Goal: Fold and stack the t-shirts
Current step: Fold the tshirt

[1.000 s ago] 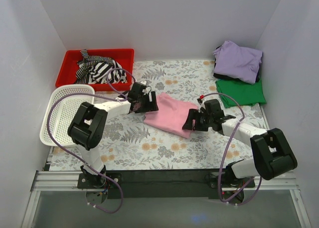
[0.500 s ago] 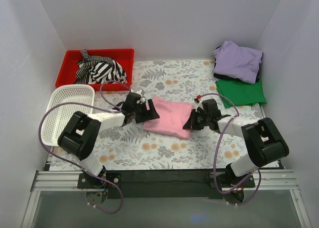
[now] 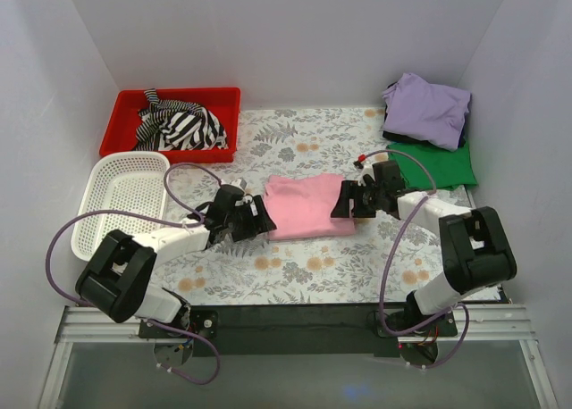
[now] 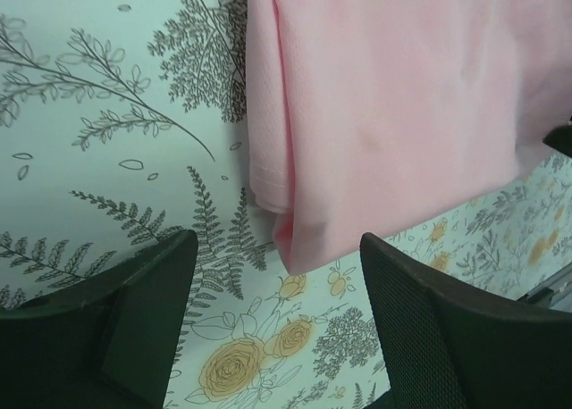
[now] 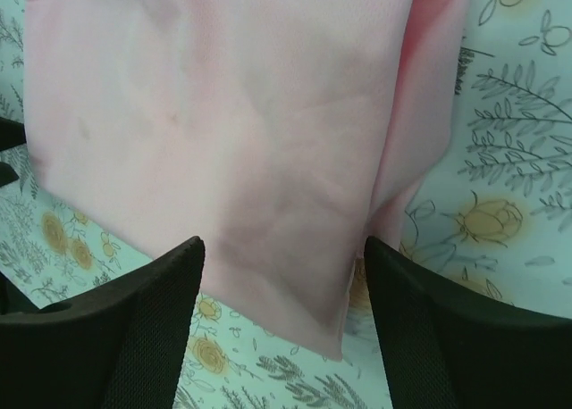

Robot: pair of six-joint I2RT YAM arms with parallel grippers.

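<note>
A light pink t-shirt [image 3: 308, 205] lies folded flat in the middle of the floral table. It also shows in the left wrist view [image 4: 384, 105] and the right wrist view [image 5: 241, 132]. My left gripper [image 3: 253, 220] sits at its left edge, open and empty, with the shirt's corner just beyond its fingertips. My right gripper [image 3: 347, 200] sits at its right edge, open, with the shirt's edge lying between its spread fingers [image 5: 134, 329]. A lavender t-shirt [image 3: 427, 109] lies on a green one [image 3: 435, 165] at the back right.
A red bin [image 3: 121, 128] with a black-and-white striped garment [image 3: 179, 128] stands at the back left. A white mesh basket [image 3: 103, 208] lies at the left. White walls close in the sides and back.
Both grippers carried the pink shirt, then let it go. It now lies flatter and squarer. The left gripper has drawn back toward the near left; the right has moved slightly back.
</note>
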